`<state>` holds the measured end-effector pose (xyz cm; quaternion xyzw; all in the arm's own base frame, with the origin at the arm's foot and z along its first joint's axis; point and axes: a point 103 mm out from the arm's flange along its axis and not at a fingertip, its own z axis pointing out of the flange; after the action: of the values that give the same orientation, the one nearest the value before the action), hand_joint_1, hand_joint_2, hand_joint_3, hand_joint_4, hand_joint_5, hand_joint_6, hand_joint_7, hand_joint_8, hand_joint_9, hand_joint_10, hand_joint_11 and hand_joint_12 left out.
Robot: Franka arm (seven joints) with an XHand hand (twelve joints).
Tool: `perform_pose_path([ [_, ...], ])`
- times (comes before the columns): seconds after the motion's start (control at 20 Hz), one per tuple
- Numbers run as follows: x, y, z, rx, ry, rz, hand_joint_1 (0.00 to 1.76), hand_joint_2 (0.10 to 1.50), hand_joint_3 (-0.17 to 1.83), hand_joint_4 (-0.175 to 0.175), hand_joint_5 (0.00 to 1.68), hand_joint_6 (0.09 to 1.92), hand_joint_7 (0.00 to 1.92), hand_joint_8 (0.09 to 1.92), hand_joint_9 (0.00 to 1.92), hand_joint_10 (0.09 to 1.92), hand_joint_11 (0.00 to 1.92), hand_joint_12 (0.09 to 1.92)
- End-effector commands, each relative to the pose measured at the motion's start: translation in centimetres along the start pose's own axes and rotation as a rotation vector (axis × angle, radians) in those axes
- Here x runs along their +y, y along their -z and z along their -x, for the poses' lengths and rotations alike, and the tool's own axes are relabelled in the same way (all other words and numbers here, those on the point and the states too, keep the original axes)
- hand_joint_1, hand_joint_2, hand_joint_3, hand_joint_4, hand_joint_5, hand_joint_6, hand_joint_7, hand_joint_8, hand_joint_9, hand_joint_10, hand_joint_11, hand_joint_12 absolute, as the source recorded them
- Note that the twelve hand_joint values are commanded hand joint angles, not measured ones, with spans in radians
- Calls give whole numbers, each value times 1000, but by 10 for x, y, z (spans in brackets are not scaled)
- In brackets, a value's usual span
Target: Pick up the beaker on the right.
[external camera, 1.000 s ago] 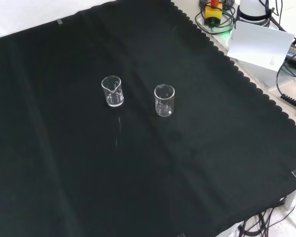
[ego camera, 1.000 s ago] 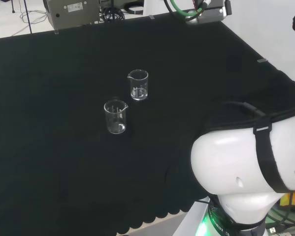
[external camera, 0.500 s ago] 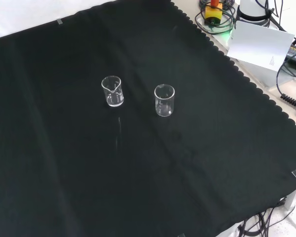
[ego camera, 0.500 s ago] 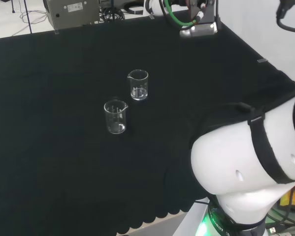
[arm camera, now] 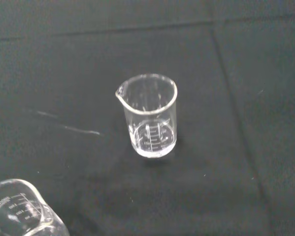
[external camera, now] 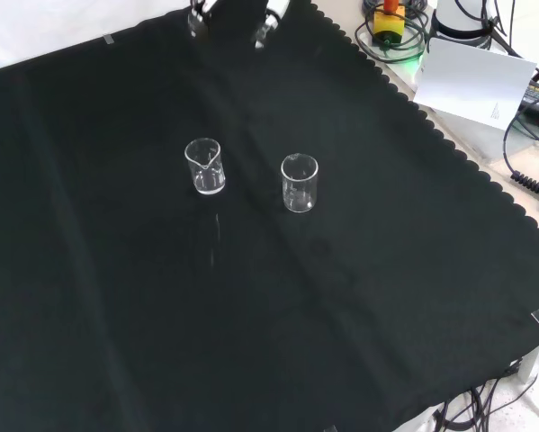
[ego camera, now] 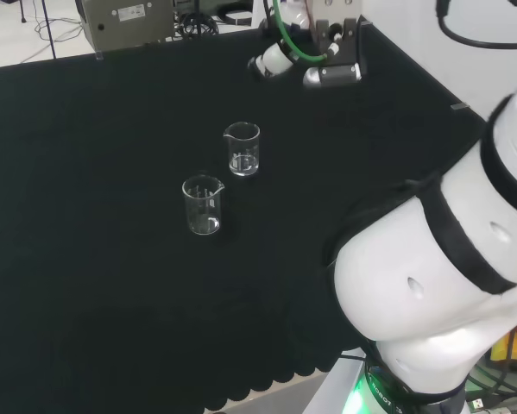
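Observation:
Two clear empty beakers stand upright on the black cloth. In the head view one beaker [ego camera: 242, 148] is farther back and to the right, and the other beaker [ego camera: 203, 204] is nearer and to the left. In the front view they stand side by side, the left beaker [external camera: 204, 166] and the right beaker [external camera: 300, 183]. The hand [ego camera: 327, 73] hovers above the cloth beyond the beakers in the head view, its fingers spread and holding nothing. Its fingertips [external camera: 271, 13] enter at the front view's top. The wrist view has one beaker [arm camera: 149, 115] in the middle and a second beaker [arm camera: 19, 211] at the corner.
The arm's big white link [ego camera: 439, 285] stands at the head view's right. A grey instrument [ego camera: 124, 21] sits behind the cloth. In the front view a white card [external camera: 476, 81] and cables lie off the cloth's scalloped edge at the right.
The hand has come lower and toward the beakers in the head view, and its fingertips now enter the front view's top. The arm's link has swung. Both beakers stand as before.

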<state>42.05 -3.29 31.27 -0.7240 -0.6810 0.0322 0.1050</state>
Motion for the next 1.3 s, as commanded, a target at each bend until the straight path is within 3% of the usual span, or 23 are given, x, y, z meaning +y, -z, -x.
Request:
perform_pose_path([
  [0.05, 64, -52, 22, 70, 43, -31, 745, 788, 435, -69, 452, 87, 321, 762, 494, 721, 118, 1422],
  [0.4, 87, -75, 27, 96, 74, -31, 759, 734, 515, -69, 456, 87, 316, 770, 484, 726, 125, 1420],
  [0.65, 96, -90, 31, 174, 132, -16, 771, 703, 515, -68, 447, 87, 302, 767, 471, 725, 125, 1421],
  [1.05, 105, -113, 43, 257, 178, -12, 785, 654, 512, -68, 455, 87, 297, 768, 466, 727, 122, 1420],
  [1.3, 108, -130, 52, 367, 235, 5, 794, 631, 510, -67, 474, 87, 306, 772, 477, 729, 120, 1420],
])
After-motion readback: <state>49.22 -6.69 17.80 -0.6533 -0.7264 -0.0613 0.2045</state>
